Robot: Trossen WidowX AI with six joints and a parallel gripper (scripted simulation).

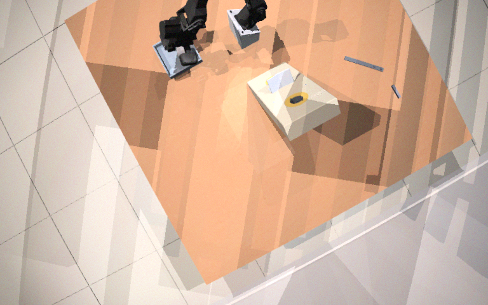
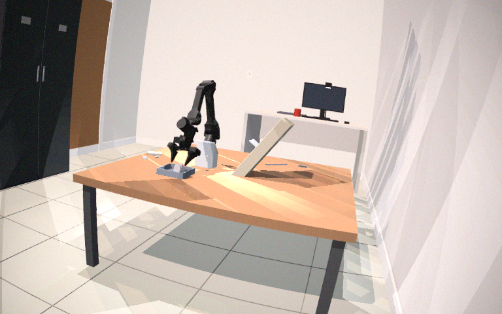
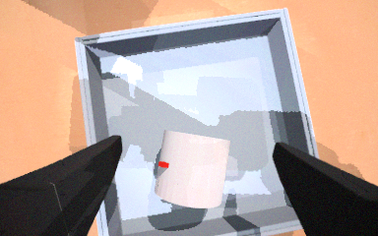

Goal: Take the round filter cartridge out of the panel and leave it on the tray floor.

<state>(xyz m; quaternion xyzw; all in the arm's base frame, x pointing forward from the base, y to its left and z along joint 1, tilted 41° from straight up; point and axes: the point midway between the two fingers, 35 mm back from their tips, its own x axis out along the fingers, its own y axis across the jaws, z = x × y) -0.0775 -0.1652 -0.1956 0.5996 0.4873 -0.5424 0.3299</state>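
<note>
The orange wooden desk (image 2: 259, 199) stood on pale floor tiles in a plain room, with a second white table and a dark monitor (image 2: 323, 97) behind it. Nearest the arm, the shallow grey square tray (image 3: 290, 74) lay on the desk, and the white cylindrical filter cartridge (image 3: 193, 168) with a small red mark on its side lay inside it, on its side on the tray floor near one wall. The black two-fingered hand (image 3: 197, 182) hung just above, spread wide, one finger to each side of the cartridge and apart from it; it gripped nothing.

The risk looked small but real. The cartridge was round and lying on its side, so it might roll until a tray wall stopped it. If the hand rose at a slant or swung sideways, a fingertip (image 3: 105, 152) could catch the cartridge or the tray rim and drag either one. A straight lift would probably avoid that.

Farther off, the cream tilted service panel (image 1: 316, 107) showed its yellow-ringed socket (image 1: 296, 99) dark and vacant. Beyond it two thin grey bars (image 1: 363, 63) lay on the desk.
</note>
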